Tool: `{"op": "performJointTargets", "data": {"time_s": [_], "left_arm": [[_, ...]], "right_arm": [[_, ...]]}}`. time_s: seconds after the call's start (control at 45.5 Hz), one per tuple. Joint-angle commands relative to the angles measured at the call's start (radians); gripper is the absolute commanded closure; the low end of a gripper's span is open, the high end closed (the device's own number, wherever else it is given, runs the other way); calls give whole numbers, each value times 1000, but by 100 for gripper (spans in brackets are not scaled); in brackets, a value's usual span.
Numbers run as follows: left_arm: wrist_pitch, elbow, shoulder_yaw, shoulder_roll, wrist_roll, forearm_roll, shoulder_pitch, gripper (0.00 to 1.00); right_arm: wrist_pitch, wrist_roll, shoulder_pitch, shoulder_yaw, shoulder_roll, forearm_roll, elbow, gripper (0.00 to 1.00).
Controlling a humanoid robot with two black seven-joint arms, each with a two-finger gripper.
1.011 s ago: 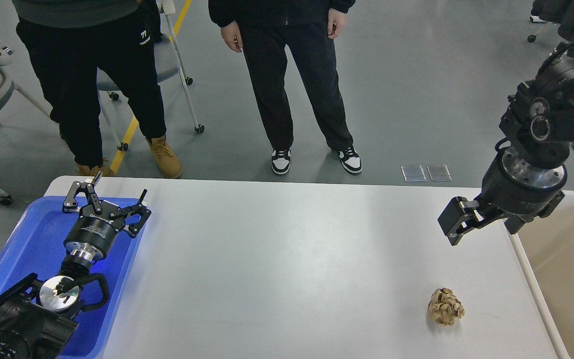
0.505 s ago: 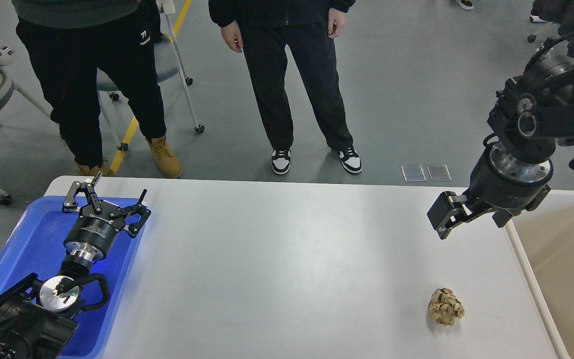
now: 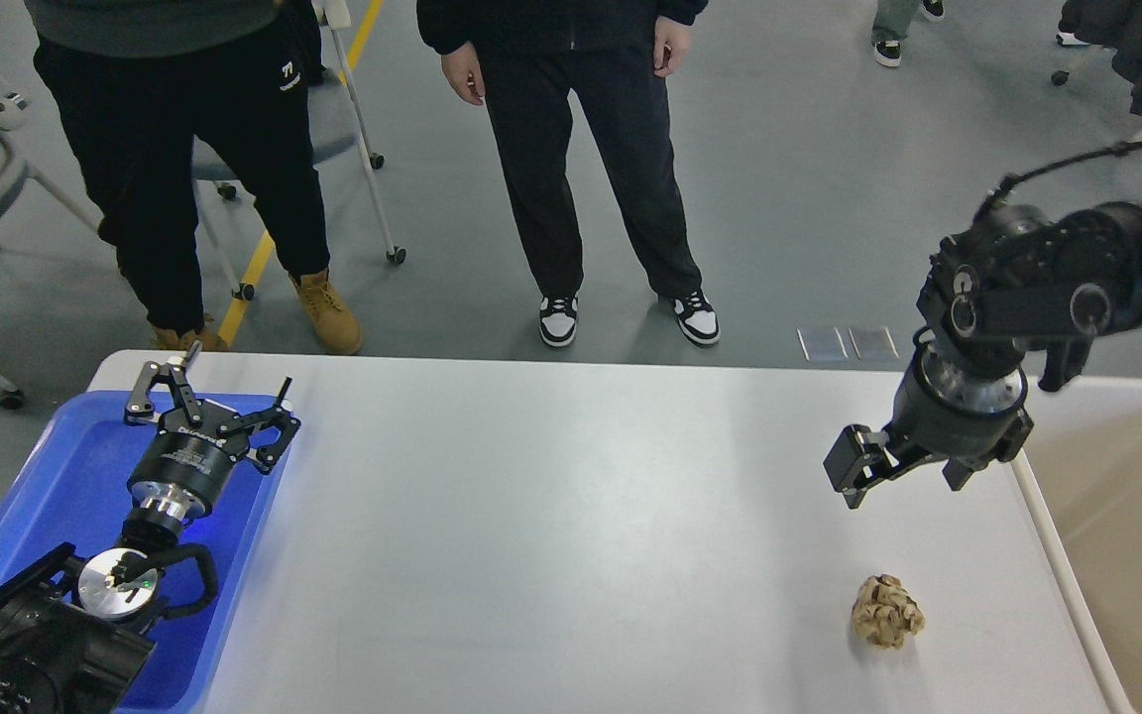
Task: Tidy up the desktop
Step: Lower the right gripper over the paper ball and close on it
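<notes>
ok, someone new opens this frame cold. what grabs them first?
Probably the crumpled paper ball, alone on the desktop near its right end. Next, the right claw hanging above and just behind it, beside the beige bin. The left claw sits open over the blue tray at the far left.

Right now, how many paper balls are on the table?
1. The paper ball lies near the right front of the table, apart from both arms. None shows in the blue tray; the left arm hides part of it, and the bin's inside is mostly out of view.
</notes>
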Motion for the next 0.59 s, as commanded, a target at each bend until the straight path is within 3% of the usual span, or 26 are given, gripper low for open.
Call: {"op": "performJointTargets", "data": {"time_s": [0.0, 0.198, 0.571], "left_arm": [[0, 0, 0, 0, 0, 0, 0, 0], [0, 0, 0, 0, 0, -2, 0, 0], [0, 0, 0, 0, 0, -2, 0, 0]], "right_arm": [[-22, 0, -260, 69, 12, -34, -170, 0], [-35, 0, -402, 98, 31, -71, -272, 0], [-42, 0, -460, 104, 35, -72, -287, 0]]}}
